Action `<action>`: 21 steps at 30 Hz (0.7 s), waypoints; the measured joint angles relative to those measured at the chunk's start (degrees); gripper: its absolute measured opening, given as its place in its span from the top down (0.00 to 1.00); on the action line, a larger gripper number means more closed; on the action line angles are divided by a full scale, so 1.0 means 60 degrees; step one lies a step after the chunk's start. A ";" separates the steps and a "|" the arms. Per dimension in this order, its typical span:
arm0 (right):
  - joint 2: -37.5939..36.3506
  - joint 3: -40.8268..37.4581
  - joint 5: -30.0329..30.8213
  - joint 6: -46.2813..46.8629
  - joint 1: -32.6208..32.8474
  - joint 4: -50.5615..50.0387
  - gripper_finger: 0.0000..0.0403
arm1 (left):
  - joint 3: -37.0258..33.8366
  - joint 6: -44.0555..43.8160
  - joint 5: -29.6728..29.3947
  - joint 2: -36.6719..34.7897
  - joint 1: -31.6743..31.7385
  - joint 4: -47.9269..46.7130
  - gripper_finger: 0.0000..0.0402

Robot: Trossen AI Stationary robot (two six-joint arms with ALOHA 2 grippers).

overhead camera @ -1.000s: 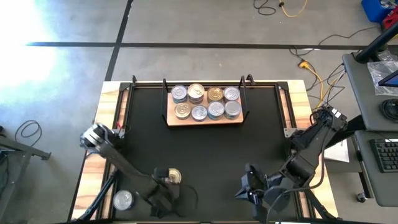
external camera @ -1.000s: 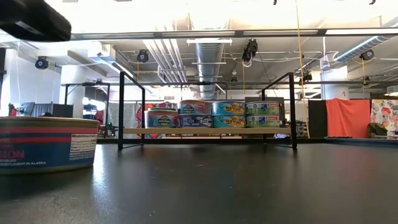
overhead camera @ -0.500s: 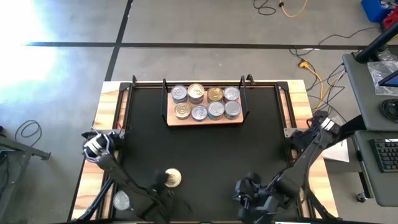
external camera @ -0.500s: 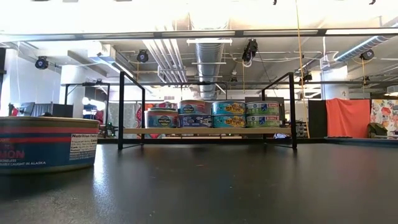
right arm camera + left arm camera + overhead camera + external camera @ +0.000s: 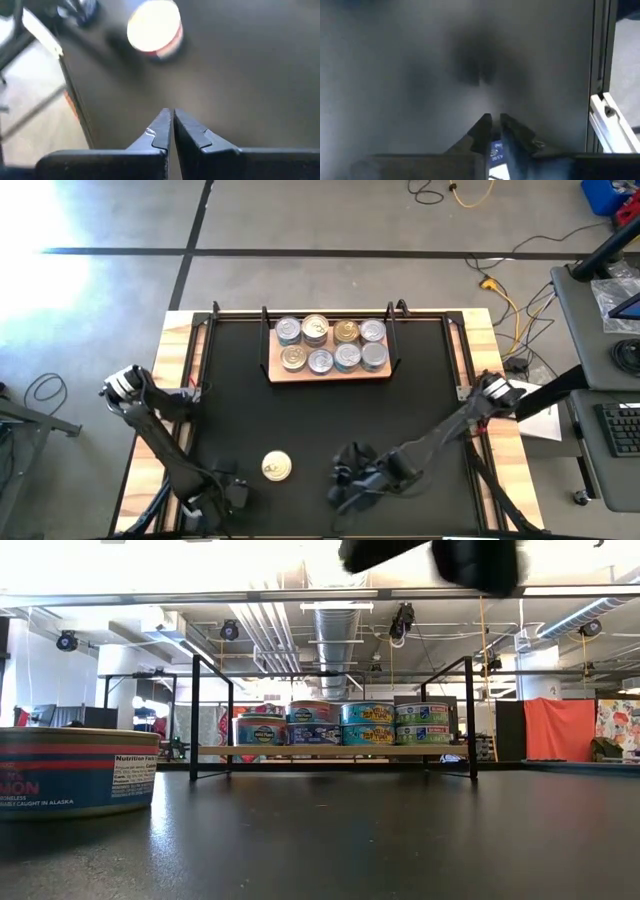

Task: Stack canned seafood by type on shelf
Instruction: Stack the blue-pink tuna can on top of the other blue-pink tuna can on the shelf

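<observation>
Gold-topped loose tin (image 5: 276,466) sits on the table, well apart from the shelf (image 5: 330,370) of stacked tins, and my right gripper (image 5: 345,490) has swung beside it, fingers together like my left gripper (image 5: 228,492).

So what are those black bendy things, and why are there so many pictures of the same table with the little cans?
Those are two robot arms, each ending in a two-finger claw. One picture looks straight down from above, one looks level across the table top, and two come from tiny cameras on the arms' wrists. On the black table stands a small wooden shelf with tins of fish stacked on it. One gold-topped tin still sits near the front edge. The left claw is down at the front of the table, left of that tin, and the right claw is on the tin's other side. Both claws are shut and hold nothing.
</observation>
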 joint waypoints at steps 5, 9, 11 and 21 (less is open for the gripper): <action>0.0819 0.0000 -0.0099 0.0015 -0.0408 0.2104 0.97 | -0.0644 0.0031 -0.0026 -0.0392 -0.0413 0.0341 0.77; 0.1125 0.0309 -0.0588 0.0400 -0.0338 0.2226 0.97 | -0.1001 0.0127 -0.0879 -0.0721 -0.0563 0.0642 0.58; 0.1120 0.0500 -0.0616 0.0599 -0.0192 0.1859 0.97 | -0.1189 0.0147 -0.1264 -0.0780 -0.0560 0.0742 0.49; 0.1401 0.0732 -0.0279 0.1491 0.0480 0.1099 0.97 | -0.2916 0.0609 -0.3579 -0.1874 -0.0569 0.3455 0.14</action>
